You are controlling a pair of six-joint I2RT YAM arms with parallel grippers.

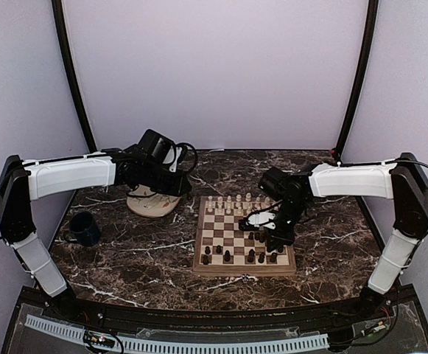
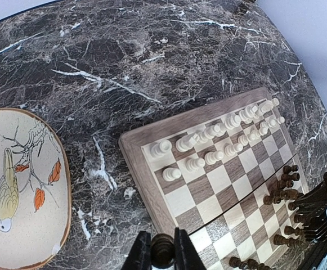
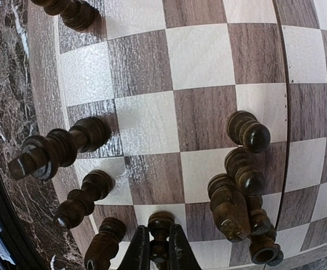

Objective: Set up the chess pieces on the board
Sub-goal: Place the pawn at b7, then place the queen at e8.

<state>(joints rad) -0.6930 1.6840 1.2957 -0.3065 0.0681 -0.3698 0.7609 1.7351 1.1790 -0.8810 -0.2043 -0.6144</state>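
Observation:
The board lies right of centre; it also shows in the left wrist view and the right wrist view. Pale chess pieces stand in its two far rows. Dark chess pieces stand on the near rows, crowded at the right. My left gripper is shut on a dark piece, held above the table just off the board's left border. My right gripper is shut on a dark piece over the board's near right squares.
A round cream plate painted with a bird sits left of the board, under the left arm. A dark blue mug stands at the far left. Black frame posts and pale walls enclose the marble table.

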